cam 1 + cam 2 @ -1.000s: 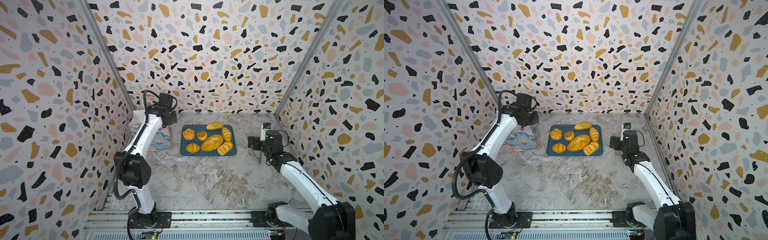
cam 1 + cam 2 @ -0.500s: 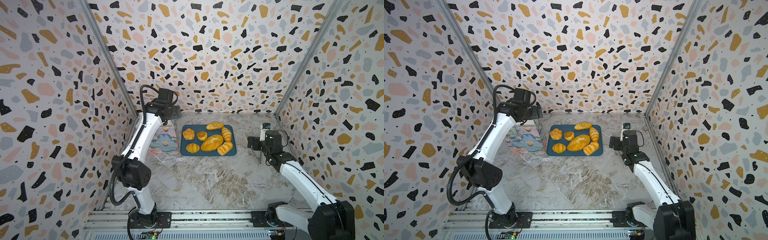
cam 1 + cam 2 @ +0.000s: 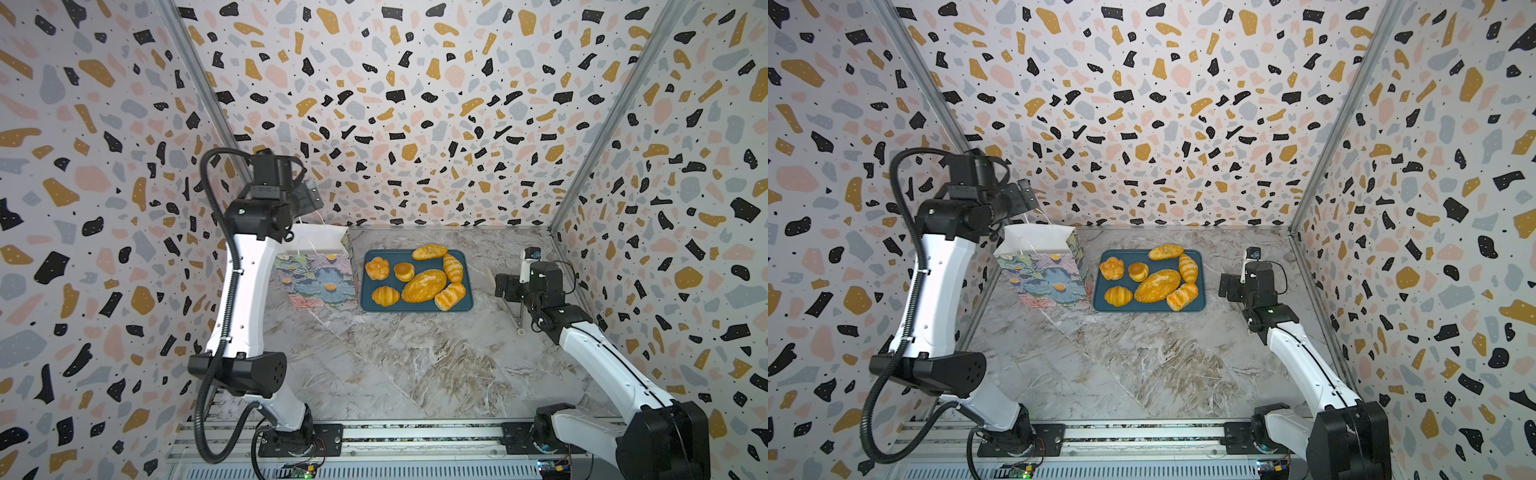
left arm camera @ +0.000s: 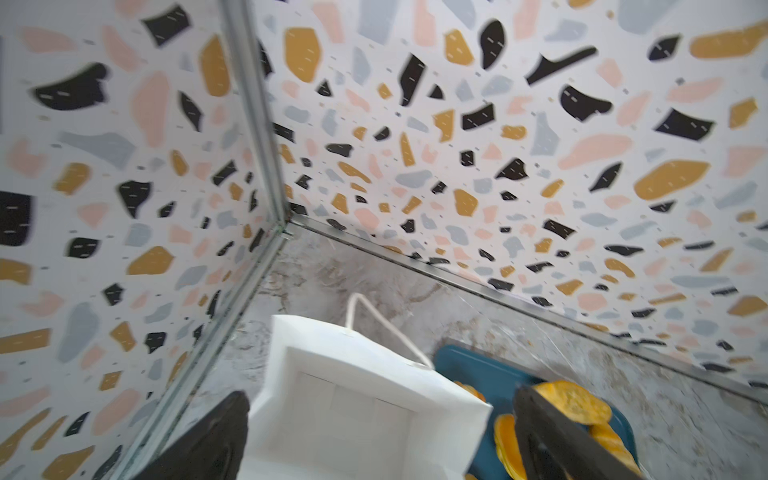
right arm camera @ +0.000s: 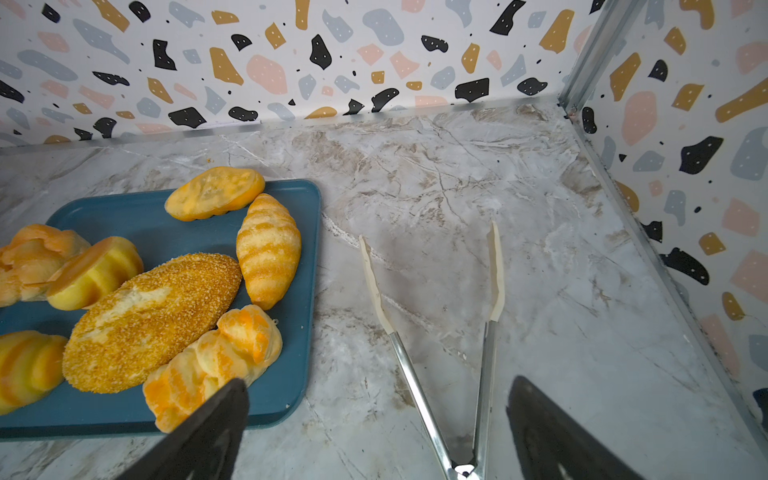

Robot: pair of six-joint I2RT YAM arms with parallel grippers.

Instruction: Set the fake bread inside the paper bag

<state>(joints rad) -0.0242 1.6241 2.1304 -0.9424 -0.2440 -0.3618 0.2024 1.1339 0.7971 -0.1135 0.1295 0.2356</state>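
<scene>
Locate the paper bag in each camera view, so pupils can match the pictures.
In both top views: paper bag stands upright, just left of the blue tray.
Left wrist: seen from above, white inside showing, tray corner beside it.
Right wrist: not in view.
Shared landmark: the blue tray, in every view.

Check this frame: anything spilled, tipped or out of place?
Nothing spilled or damaged. The paper bag stands open beside the tray, which holds all seven breads; one oval roll overhangs its far rim. Tongs lie open on the table.

No readable text — no labels, no numbers
</scene>
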